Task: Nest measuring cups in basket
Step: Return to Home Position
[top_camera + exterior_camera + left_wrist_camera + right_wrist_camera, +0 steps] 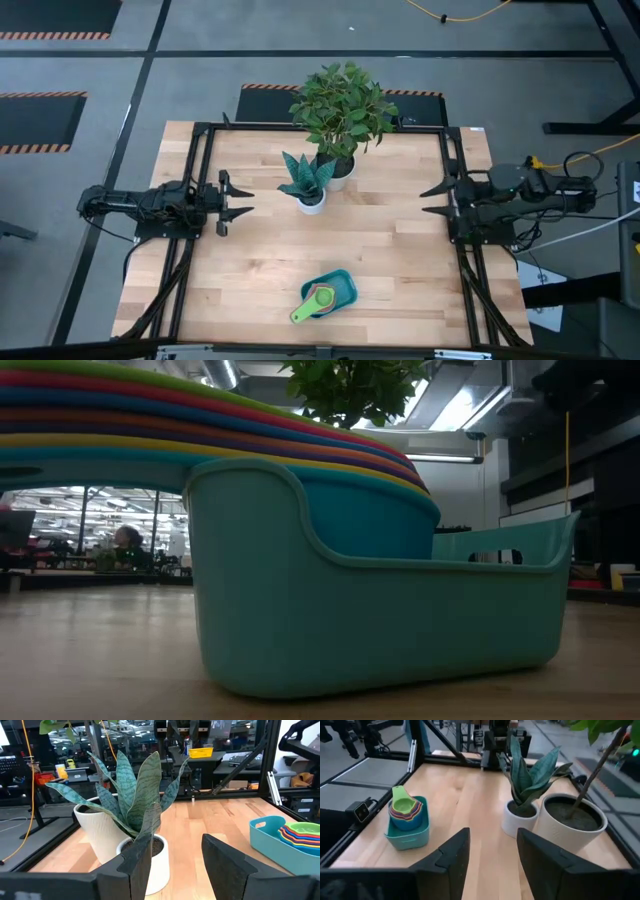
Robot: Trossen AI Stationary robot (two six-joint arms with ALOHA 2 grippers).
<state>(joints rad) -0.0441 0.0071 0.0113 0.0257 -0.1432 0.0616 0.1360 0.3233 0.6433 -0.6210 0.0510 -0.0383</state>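
The measuring cups (320,298) sit nested one inside another in the teal basket (343,282) near the table's near edge, their stacked handles (303,313) sticking out over the basket's rim toward the near left. The low view shows the stack (200,420) close up, resting in the basket (380,620). Both wrist views show the stack too (301,836) (405,810). My left gripper (243,203) is open at the table's left side. My right gripper (430,200) is open at the right side. Both are far from the basket.
Two white plant pots stand at the table's far middle: a small one with a spiky plant (311,199) and a larger one with a leafy plant (340,170). Bare wood lies between the pots and the basket. A small camera (359,810) sits at the near edge.
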